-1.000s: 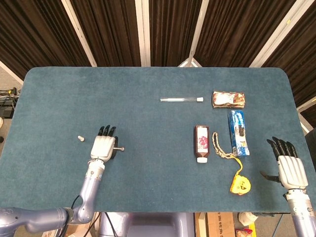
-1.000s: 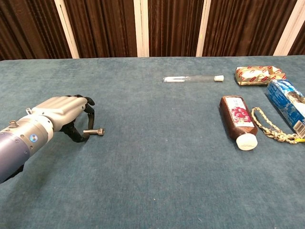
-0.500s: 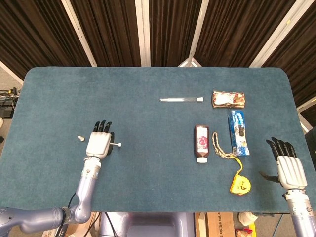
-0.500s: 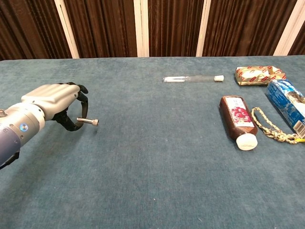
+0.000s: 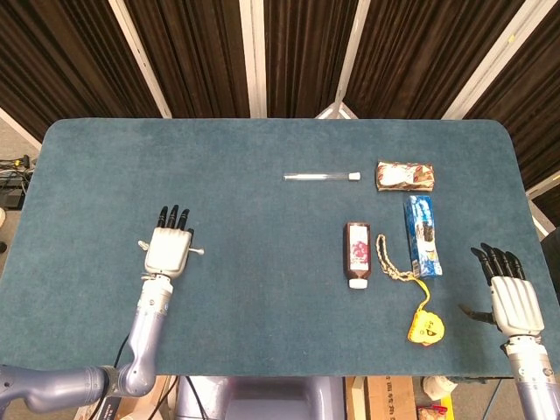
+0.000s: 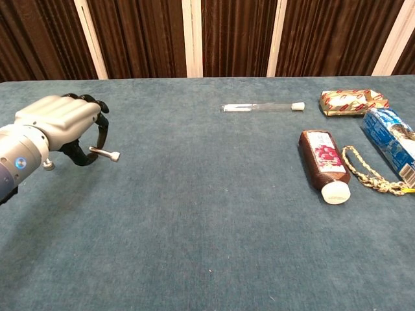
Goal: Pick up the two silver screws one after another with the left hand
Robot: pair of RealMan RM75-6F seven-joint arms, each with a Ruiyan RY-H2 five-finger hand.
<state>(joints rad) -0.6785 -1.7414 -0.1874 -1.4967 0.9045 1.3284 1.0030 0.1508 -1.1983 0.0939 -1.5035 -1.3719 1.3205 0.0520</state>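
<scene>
Left hand (image 5: 168,251) is at the left side of the blue table (image 5: 262,289), palm down, raised off the cloth in the chest view. It pinches one silver screw (image 6: 104,154) between thumb and fingers; the screw sticks out sideways toward the table's middle, head outward. In the head view the same screw shows as a short pale stub at the hand's inner edge.

Second silver screw (image 5: 141,244): small pale piece just at the outer edge of the left hand in the head view. Whether it touches the hand cannot be told. In the chest view a small grey bit shows below the hand's wrist side, too small to identify with certainty.

Right hand (image 5: 513,297) is at the near right corner of the table, fingers straight and apart, holding nothing. It is outside the chest view.

Other items, all on the right half of the table and well apart from the left hand:
- glass tube (image 5: 320,177) with a white cap, lying crosswise
- foil-wrapped packet (image 5: 405,176) to the right of the tube
- blue carton (image 5: 422,234) lying flat
- brown bottle (image 5: 357,254) with a white cap, on its side, cap toward the robot
- braided cord (image 5: 395,262) between bottle and carton, running to a yellow tape measure
</scene>
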